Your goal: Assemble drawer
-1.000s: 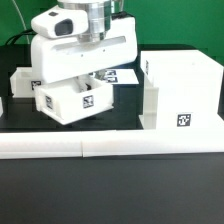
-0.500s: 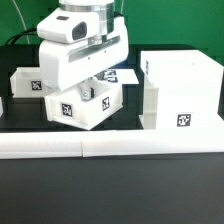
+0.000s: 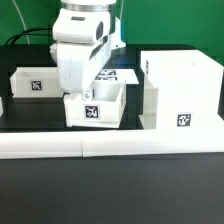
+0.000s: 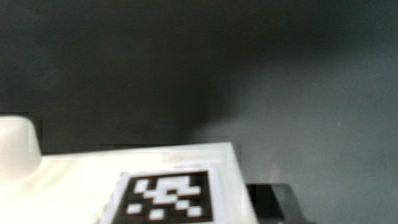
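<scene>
The drawer's white open-fronted case (image 3: 178,85) stands at the exterior view's right, with a square tag low on its front. My gripper (image 3: 88,92) reaches down from above and is shut on the wall of a small tagged tray (image 3: 97,108). It holds the tray upright just left of the case, at or barely above the black table. A second tagged tray (image 3: 33,86) sits at the left. In the wrist view the held tray's tagged wall (image 4: 169,195) fills the lower edge, with one dark finger (image 4: 276,203) beside it. The other finger is hidden.
Long low white border rails (image 3: 110,146) run along the front of the black table. The marker board (image 3: 122,75) lies behind the held tray, partly hidden by the arm. A narrow gap separates the held tray from the case.
The held tray has swung from a tilted pose to upright and shifted right toward the case. The gripper has turned with it.
</scene>
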`<action>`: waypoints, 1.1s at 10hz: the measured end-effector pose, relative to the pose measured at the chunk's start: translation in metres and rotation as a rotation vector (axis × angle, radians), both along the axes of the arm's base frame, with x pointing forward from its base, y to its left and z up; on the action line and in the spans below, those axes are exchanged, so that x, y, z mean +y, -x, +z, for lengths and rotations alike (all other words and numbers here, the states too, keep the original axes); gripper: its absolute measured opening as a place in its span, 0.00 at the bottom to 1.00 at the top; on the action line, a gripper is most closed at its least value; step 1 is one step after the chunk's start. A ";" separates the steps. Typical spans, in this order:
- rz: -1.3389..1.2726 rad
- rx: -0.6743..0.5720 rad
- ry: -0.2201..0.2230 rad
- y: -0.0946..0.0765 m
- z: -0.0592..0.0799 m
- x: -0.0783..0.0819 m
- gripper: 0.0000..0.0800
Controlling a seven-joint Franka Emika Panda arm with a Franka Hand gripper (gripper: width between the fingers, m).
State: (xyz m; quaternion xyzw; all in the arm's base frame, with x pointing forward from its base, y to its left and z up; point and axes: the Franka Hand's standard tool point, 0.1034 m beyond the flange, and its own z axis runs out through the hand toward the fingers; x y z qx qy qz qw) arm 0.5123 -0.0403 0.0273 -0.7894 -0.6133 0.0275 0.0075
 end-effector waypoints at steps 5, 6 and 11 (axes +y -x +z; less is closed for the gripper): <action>0.162 -0.001 0.024 -0.018 -0.001 -0.003 0.09; 0.161 -0.003 0.025 -0.019 0.000 -0.003 0.09; 0.187 0.009 0.035 -0.022 -0.003 -0.004 0.09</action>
